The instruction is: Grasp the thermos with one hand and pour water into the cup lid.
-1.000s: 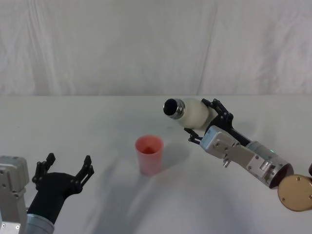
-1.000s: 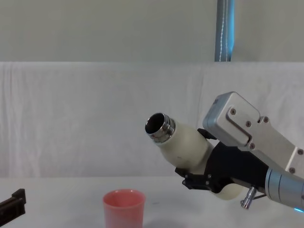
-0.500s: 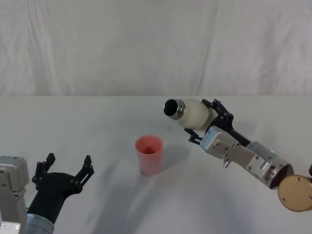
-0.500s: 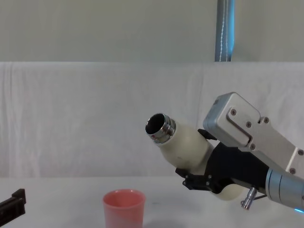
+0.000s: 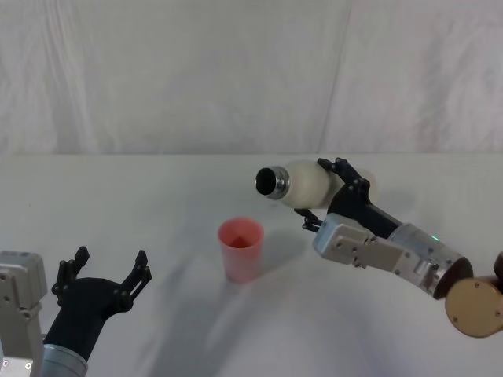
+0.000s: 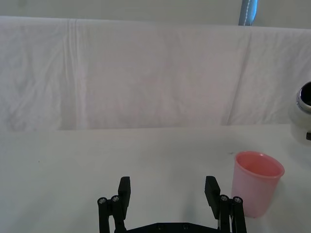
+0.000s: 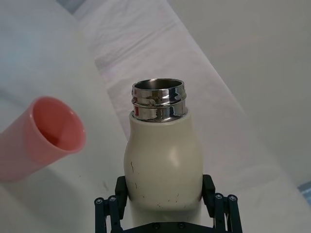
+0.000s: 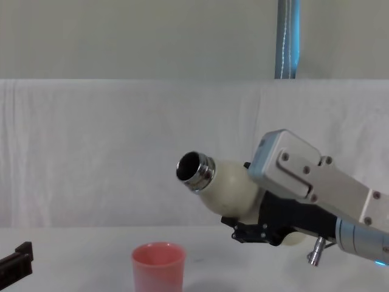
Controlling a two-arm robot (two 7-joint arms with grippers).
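Thermos (image 5: 302, 184): cream-white body, bare threaded steel neck, faint dark scuffs, no legible print; held off the counter (image 5: 157, 204) at centre-right of the head view, long axis near horizontal, mouth pointing frame-left above the pink cup lid (image 5: 240, 249); right hand (image 5: 330, 195) clamped round its body; left hand (image 5: 106, 276), lower left, spread wide and holding nothing.

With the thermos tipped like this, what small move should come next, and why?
Probably shift the right end effector a little toward the robot's left and keep tipping. It holds the thermos tilted, its steel mouth up and to the right of the upright cup lid, not over it. The left end effector sits open, parked.
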